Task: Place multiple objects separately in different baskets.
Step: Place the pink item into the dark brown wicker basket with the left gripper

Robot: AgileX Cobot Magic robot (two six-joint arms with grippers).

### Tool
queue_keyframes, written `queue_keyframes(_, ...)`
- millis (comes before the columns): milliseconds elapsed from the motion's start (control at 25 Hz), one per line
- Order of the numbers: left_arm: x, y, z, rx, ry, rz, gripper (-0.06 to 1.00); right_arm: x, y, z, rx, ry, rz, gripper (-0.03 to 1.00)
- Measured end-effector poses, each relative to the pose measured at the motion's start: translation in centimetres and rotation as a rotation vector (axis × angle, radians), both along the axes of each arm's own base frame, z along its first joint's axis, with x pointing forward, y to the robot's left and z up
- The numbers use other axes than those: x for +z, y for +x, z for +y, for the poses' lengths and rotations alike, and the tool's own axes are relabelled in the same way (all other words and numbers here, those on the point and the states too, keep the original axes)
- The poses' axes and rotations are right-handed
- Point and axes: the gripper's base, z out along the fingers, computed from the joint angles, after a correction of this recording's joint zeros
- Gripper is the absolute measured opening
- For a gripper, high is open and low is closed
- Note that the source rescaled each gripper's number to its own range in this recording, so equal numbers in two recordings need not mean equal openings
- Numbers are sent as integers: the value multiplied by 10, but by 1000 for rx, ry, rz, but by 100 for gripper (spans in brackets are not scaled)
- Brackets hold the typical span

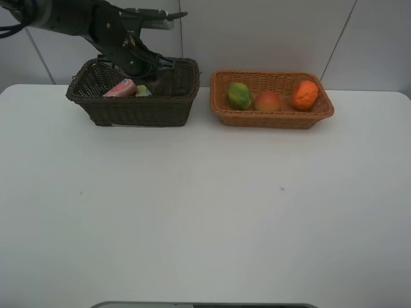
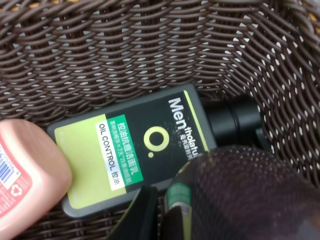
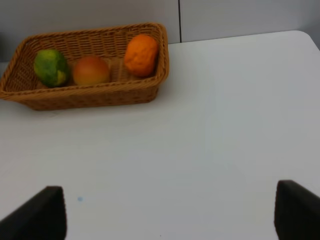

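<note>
The dark brown basket (image 1: 135,109) stands at the back left. In it lie the small pink bottle (image 1: 120,88) and the dark green pump bottle (image 1: 142,91). In the left wrist view the pump bottle (image 2: 135,150) lies flat on the basket floor with the pink bottle (image 2: 25,170) beside it. My left gripper (image 1: 149,67) reaches into this basket, its jaws (image 2: 157,220) close together on the wall of the translucent mauve cup (image 2: 245,195). The light tan basket (image 1: 270,119) holds the green fruit (image 1: 238,95), the peach-like fruit (image 1: 268,101) and the orange (image 1: 305,94). My right gripper (image 3: 170,215) is open and empty above the table.
The white table (image 1: 205,212) runs to a wall close behind both baskets. The baskets stand side by side with a narrow gap between them. The right wrist view shows the tan basket (image 3: 85,95) ahead, with its three fruits.
</note>
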Motion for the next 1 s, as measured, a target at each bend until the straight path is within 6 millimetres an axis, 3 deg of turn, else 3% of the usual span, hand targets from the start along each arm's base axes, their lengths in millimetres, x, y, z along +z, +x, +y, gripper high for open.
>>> queue_keyframes(160, -1, -1, 0, 4, 2, 12, 0, 0, 0, 0, 0, 0, 0, 78)
queue_keyframes(280, -1, -1, 1, 5, 4, 18, 10, 0, 0, 0, 0, 0, 0, 78)
queue_keyframes(400, -1, -1, 1, 5, 4, 18, 41, 0, 0, 0, 0, 0, 0, 78)
queue_keyframes(480, -1, -1, 1, 5, 4, 18, 72, 0, 0, 0, 0, 0, 0, 78)
queue_keyframes(600, -1, -1, 1, 5, 4, 18, 93, 0, 0, 0, 0, 0, 0, 78)
queue_keyframes(720, 3, -2, 1, 6, 2, 13, 97, 0, 0, 0, 0, 0, 0, 78)
queue_keyframes(1000, 36, -9, 4, 12, -9, -24, 98, 0, 0, 0, 0, 0, 0, 78)
